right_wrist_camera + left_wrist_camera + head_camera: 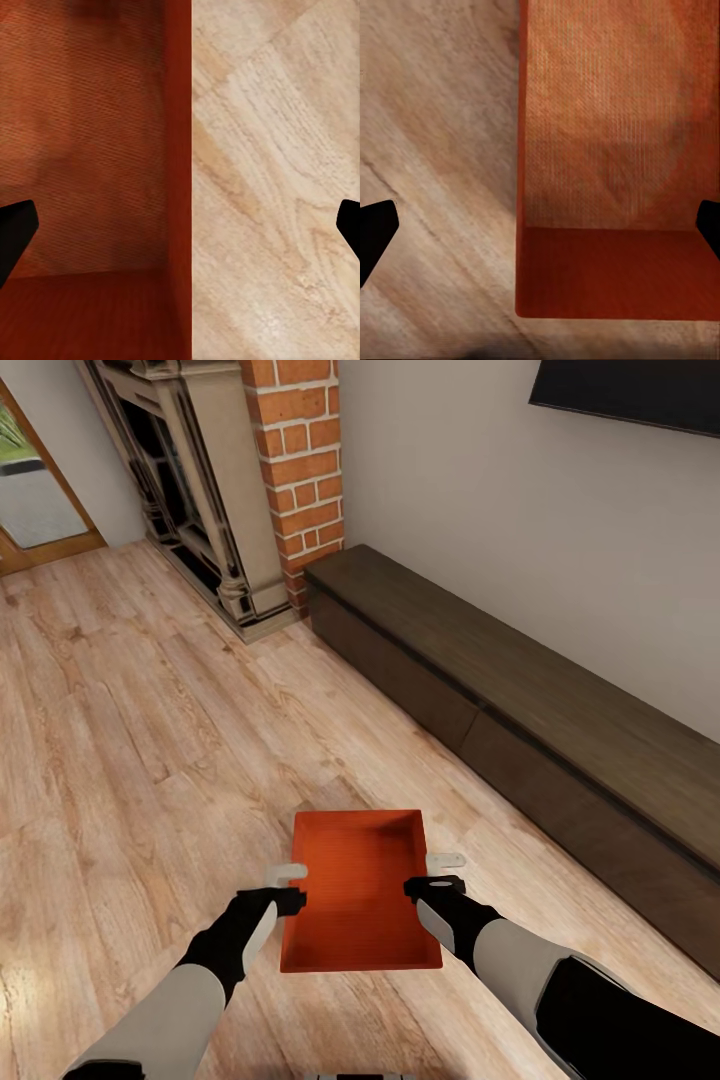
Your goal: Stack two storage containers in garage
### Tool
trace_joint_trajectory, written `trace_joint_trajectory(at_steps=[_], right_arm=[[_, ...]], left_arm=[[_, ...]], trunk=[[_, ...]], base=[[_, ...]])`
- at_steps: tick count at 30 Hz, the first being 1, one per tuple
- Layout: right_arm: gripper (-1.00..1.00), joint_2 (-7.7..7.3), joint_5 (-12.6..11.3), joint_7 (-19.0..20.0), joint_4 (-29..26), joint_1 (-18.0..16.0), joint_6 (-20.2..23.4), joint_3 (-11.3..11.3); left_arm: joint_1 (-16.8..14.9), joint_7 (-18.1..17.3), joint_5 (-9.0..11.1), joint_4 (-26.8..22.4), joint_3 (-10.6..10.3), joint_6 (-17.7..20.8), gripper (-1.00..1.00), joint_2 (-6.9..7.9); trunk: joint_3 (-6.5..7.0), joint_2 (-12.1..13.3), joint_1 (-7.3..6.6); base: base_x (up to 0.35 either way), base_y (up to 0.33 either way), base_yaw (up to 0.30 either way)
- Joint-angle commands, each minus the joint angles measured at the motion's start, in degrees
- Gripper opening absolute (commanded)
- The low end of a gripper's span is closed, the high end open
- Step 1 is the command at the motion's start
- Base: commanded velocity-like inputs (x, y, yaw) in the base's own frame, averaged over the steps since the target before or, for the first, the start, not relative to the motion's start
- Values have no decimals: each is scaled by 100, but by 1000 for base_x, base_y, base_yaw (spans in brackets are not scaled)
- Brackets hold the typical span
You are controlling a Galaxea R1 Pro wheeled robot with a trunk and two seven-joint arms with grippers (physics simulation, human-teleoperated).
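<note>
Over the living room's wood floor [150,740], both grippers, left [288,887] and right [440,872], straddle an orange container [360,890] wall with jaws spread, so carrying, garage placement and stacking remain ahead.

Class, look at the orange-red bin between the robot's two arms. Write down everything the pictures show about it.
The orange-red open-top rectangular bin is empty, with plain, slightly tapered walls and a finely ribbed inner surface, seemingly plastic. It sits level over the light wood plank floor, near a long dark wooden cabinet. The left tool and right tool each straddle a side wall, fingers open; actual contact cannot be told.
</note>
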Motion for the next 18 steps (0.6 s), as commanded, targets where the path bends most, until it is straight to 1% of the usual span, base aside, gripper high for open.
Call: trace_joint_trajectory(at_steps=[1, 5, 18], right_arm=[[100, -3, -23, -37, -12, -3, 40, 48], [100, -4, -22, -37, -12, -3, 42, 48], [100, -4, -23, -37, -12, -3, 45, 47]], left_arm=[[0, 61, 24, 7, 5, 29, 100, -6], [0, 113, 21, 31, 8, 29, 100, -12], [0, 117, 12, 34, 13, -6, 100, -13]], trunk=[[-3, -2, 0], [-3, -2, 0], [-3, -2, 0]], base=[[0, 0, 0], [0, 0, 0], [0, 0, 0]])
